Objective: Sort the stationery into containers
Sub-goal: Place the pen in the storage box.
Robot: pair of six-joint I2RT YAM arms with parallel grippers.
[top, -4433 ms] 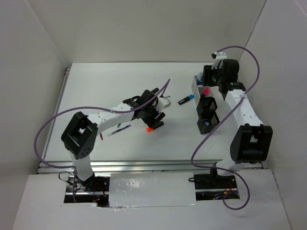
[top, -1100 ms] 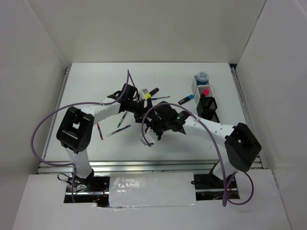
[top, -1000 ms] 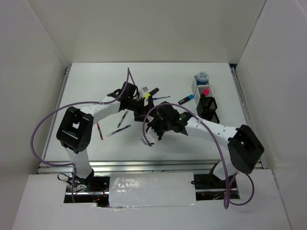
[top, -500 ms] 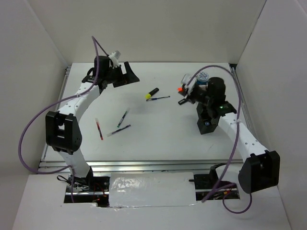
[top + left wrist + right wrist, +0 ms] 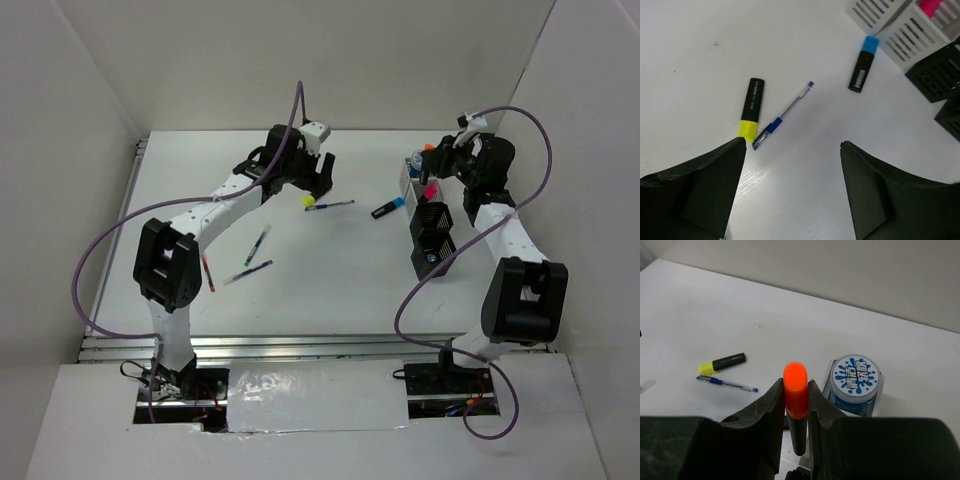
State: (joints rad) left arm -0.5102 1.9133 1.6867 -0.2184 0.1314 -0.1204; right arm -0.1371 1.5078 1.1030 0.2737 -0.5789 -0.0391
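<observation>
My right gripper [image 5: 437, 160] is shut on an orange-capped highlighter [image 5: 796, 390] and holds it upright above the white bin [image 5: 405, 185]. That bin holds a blue-white jar [image 5: 856, 377] and a pink-capped highlighter [image 5: 430, 190]. My left gripper [image 5: 792, 145] is open and empty. It hovers just near of a yellow-capped highlighter [image 5: 751, 107] and a blue pen [image 5: 782, 116] lying on the table. A blue-capped highlighter [image 5: 862, 65] lies left of the white bin [image 5: 910, 37].
Two black mesh bins [image 5: 432, 215] [image 5: 432, 252] stand in a row near of the white one. Two dark pens [image 5: 258, 243] [image 5: 248, 272] and a red pen [image 5: 207, 272] lie at the centre left of the table. White walls close in the back and sides.
My left gripper swung from the back left part of the table to right above the yellow highlighter and pen. My right gripper carried the orange highlighter rightward to above the white bin.
</observation>
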